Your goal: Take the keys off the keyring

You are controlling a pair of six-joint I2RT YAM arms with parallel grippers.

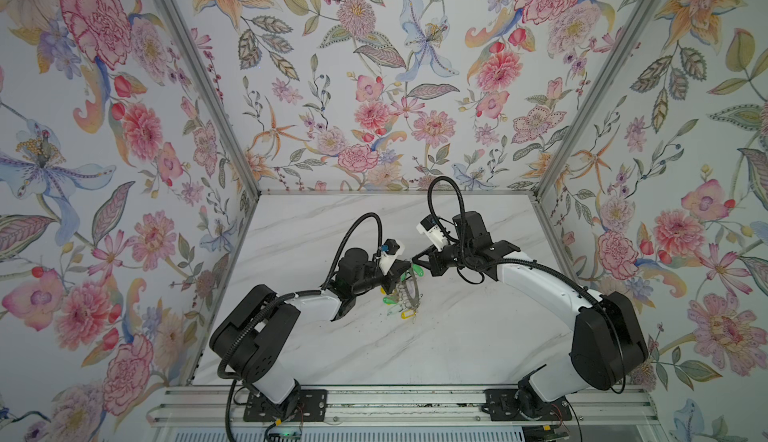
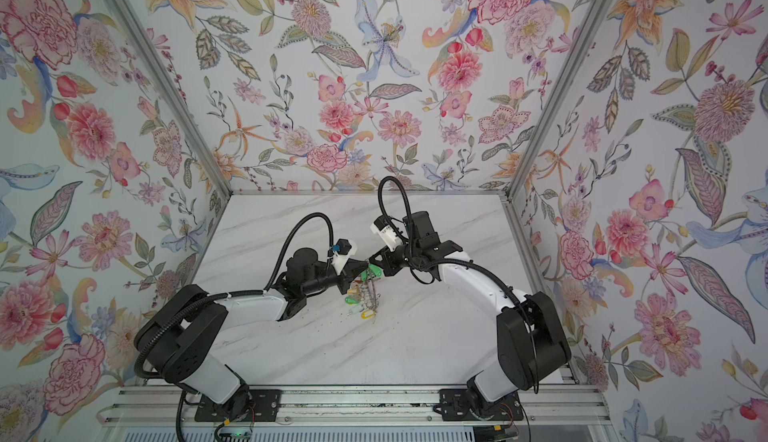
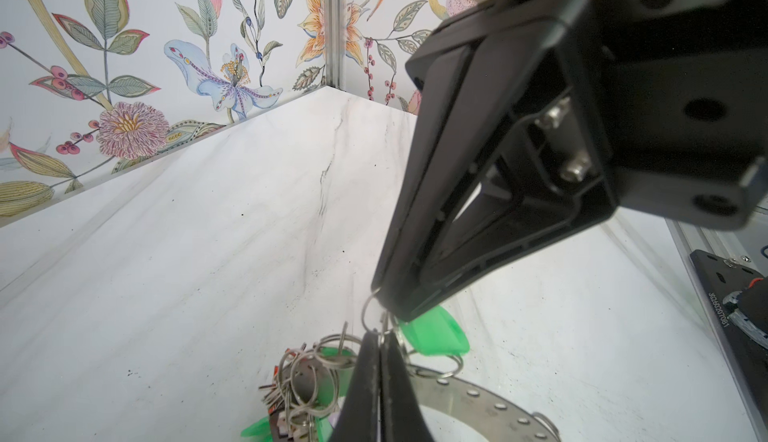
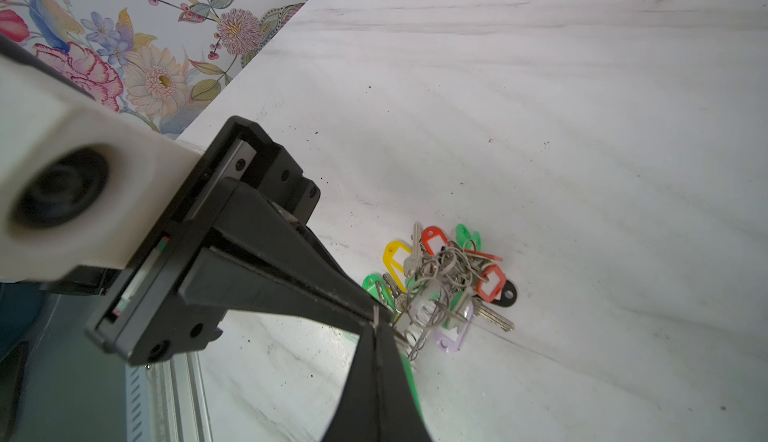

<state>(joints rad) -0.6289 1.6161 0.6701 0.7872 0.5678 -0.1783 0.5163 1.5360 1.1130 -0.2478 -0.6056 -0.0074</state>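
The keyring point(image 3: 478, 394), a flat grey disc with small rim holes, hangs on edge above the table point(image 1: 457, 336) in both top views point(image 1: 410, 290) point(image 2: 374, 294). Several keys point(image 4: 449, 278) with green, red, yellow and pale tags bunch at its low end point(image 1: 399, 305). My left gripper point(image 3: 380, 333) and right gripper point(image 4: 376, 327) meet tip to tip above it point(image 1: 409, 262) point(image 1: 414, 259). Both are shut on the same small wire split ring point(image 3: 368, 315). A green tag point(image 3: 434, 334) hangs just behind the right fingertips point(image 3: 395, 313).
Floral walls close the table on the back and both sides. An aluminium rail point(image 1: 395, 406) with both arm bases runs along the front edge. Dark specks dot the marble around the keys.
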